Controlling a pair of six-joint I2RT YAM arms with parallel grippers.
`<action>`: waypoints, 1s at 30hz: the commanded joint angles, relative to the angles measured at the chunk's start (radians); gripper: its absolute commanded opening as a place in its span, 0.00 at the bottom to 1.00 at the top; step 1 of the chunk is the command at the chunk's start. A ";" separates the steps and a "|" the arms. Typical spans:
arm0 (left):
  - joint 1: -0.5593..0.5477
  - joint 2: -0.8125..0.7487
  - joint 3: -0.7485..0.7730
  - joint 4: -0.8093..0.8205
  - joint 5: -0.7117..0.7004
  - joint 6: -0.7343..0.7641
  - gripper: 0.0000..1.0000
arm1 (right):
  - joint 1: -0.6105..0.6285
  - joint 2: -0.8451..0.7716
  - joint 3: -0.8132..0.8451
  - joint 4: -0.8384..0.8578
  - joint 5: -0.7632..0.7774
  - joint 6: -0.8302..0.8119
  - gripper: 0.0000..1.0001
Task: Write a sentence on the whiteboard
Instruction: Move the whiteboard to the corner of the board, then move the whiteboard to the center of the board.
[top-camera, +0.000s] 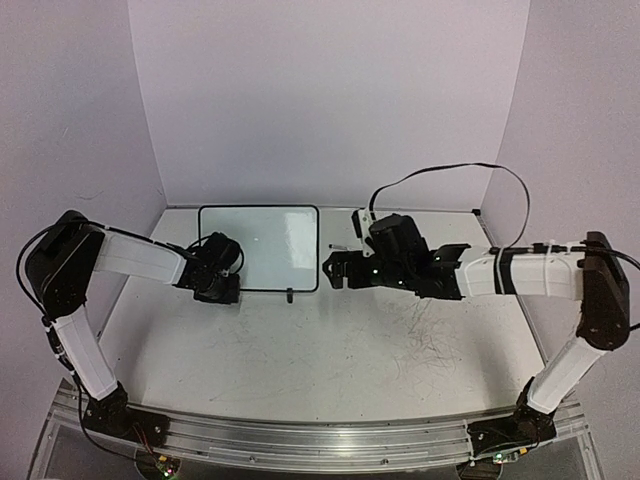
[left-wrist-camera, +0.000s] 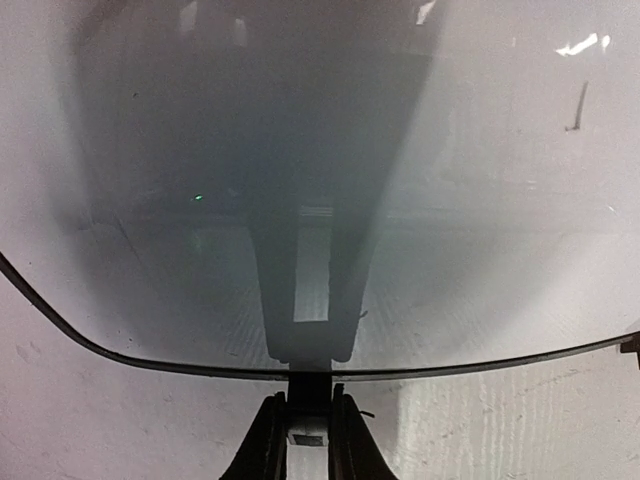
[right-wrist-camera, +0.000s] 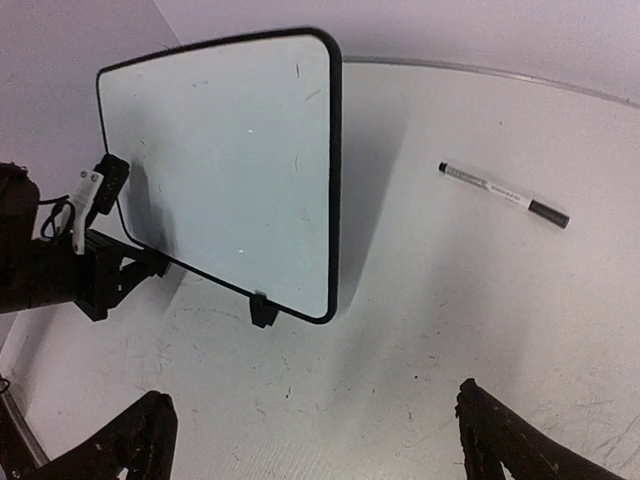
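Note:
The whiteboard (top-camera: 259, 247) stands tilted at the back of the table, white with a thin black frame. Its face shows only a few faint specks and no sentence. My left gripper (top-camera: 222, 290) is at the board's near left corner. In the left wrist view it (left-wrist-camera: 308, 405) is shut on a small black foot under the board's edge (left-wrist-camera: 420, 368). My right gripper (top-camera: 332, 270) hovers just right of the board, open and empty (right-wrist-camera: 312, 400). A black-capped marker (right-wrist-camera: 503, 194) lies on the table right of the board (right-wrist-camera: 230, 160).
The board's second foot (right-wrist-camera: 262, 310) rests on the scuffed white tabletop (top-camera: 330, 350). Lilac walls close in the back and both sides. A black cable (top-camera: 450, 170) loops above the right arm.

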 joint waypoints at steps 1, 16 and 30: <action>-0.083 -0.055 -0.028 -0.028 0.024 -0.127 0.01 | 0.011 0.133 0.086 -0.008 -0.079 0.108 0.96; -0.206 -0.168 -0.092 -0.053 -0.011 -0.273 0.40 | 0.110 0.386 0.202 -0.006 -0.021 0.209 0.75; -0.207 -0.574 -0.150 -0.163 0.038 -0.230 0.76 | 0.128 0.509 0.275 0.006 0.041 0.187 0.56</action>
